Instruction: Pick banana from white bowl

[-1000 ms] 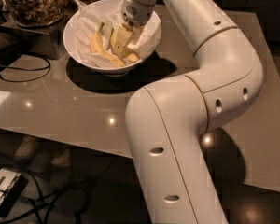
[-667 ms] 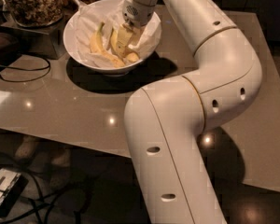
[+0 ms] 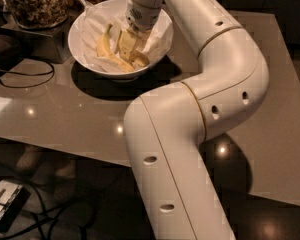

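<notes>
end effector (image 3: 131,38) inside white bowl (image 3: 76,43), directly over banana (image 3: 137,59). its grip state cannot be told. bowl rests on tabletop (image 3: 80,109).

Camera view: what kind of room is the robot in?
Probably a kitchen or snack area: a white bowl of bananas, a glass jar of nuts and a smooth counter. The robot's claw is down in the bowl, over the bananas.

Yellow banana (image 3: 138,60), white bowl (image 3: 76,40), cream claw (image 3: 131,35) inside bowl, glossy tan table (image 3: 65,106)
</notes>
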